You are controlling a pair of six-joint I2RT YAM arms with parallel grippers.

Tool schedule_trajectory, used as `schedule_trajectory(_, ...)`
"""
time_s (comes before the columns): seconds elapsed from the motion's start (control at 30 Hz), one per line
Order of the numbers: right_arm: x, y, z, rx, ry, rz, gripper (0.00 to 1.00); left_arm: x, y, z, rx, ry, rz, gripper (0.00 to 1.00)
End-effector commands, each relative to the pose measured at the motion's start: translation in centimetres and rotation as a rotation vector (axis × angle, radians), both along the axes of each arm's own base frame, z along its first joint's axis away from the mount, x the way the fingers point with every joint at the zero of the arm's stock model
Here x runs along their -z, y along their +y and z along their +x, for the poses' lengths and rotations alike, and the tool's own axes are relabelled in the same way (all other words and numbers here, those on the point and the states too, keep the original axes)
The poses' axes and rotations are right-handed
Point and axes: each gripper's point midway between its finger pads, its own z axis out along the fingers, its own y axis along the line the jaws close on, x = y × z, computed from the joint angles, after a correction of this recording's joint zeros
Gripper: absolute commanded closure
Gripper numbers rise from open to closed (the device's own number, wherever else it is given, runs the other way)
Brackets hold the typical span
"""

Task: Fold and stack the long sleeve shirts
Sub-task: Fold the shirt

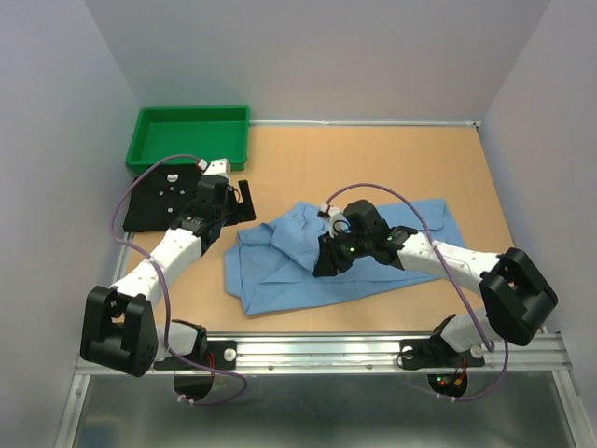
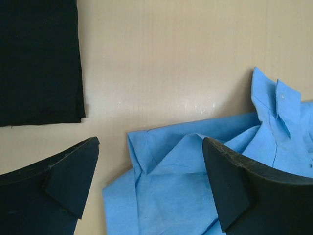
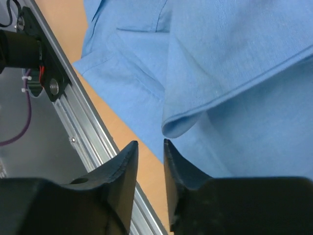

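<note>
right gripper [image 3: 150,144]: jaws barely apart, empty, over mid-table light blue shirt [image 1: 280,275] fold edge | left gripper [image 2: 149,161]: wide open, empty, hovering clear | black shirt [image 1: 142,211]: folded at left, likely stack base

The left gripper [image 2: 150,143] gapes wide, the right gripper [image 3: 150,143] barely parted.

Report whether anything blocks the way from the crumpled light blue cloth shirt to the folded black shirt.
No object lies between the light blue shirt and the black shirt, only bare wooden table. But the open left gripper hangs over that gap, its arm above the black shirt's right side.
</note>
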Motion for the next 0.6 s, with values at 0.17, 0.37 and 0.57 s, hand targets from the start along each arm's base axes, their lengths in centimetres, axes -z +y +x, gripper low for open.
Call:
schedule_trajectory(0.17,-2.2,-3.6,3.2,0.173,-0.214,-0.137,0.41,-1.2,0.3,0.8,0.010,-0.098,0.007,0.02)
schedule_trajectory(0.37,-5.9,-5.1,9.8,0.461,-0.325,-0.186,0.35,-2.1,0.2,1.0,0.028,-0.140,0.009,0.02)
schedule_trajectory(0.57,-7.4,-4.9,16.2,0.672,-0.309,-0.192,0.04,-2.3,0.3,1.0,0.014,-0.143,-0.002,0.02)
